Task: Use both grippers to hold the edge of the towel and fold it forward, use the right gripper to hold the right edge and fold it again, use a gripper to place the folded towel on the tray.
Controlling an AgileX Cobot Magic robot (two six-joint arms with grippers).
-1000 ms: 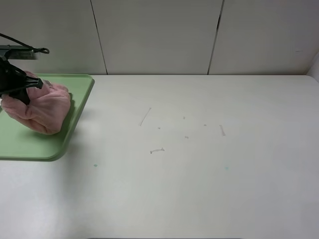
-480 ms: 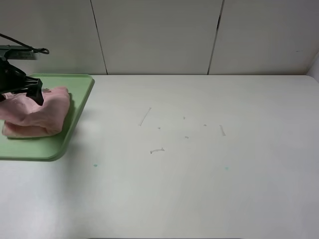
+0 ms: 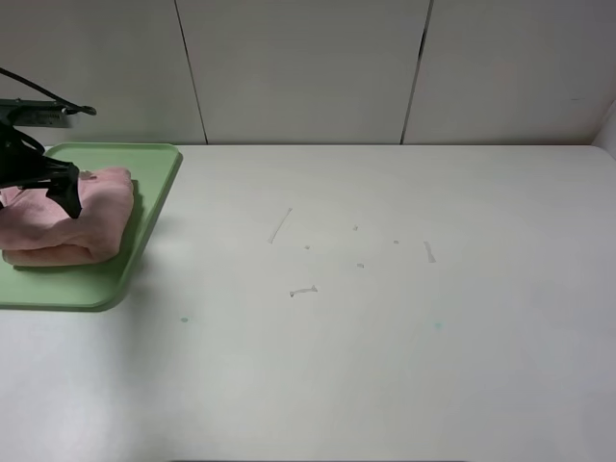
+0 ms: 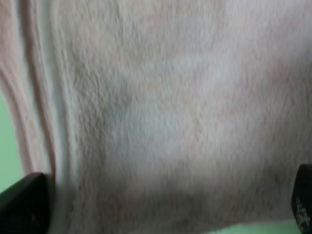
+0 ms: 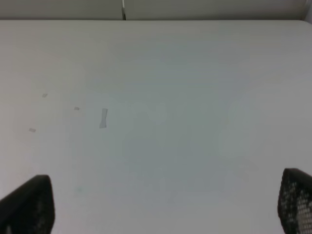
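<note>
High view, towel: the folded towel (image 3: pixel 63 217) lay on the tray (image 3: pixel 144 217) at the table's (image 3: pixel 385 337) far left, apparently its final resting place.
High view, left gripper: the left gripper (image 3: pixel 43 183) hung just over the towel.
Left wrist view: fingertips (image 4: pixel 22 202) stood wide apart, astride the pink pile, gripping nothing.
Right wrist view: right gripper (image 5: pixel 165 207) spread wide over bare table, idle, probably because the placing needed one arm.

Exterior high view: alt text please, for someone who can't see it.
A folded pink towel lies on a light green tray at the left edge of a white table. The left gripper, black and open, hangs just above the towel; the right gripper is out of frame.
</note>
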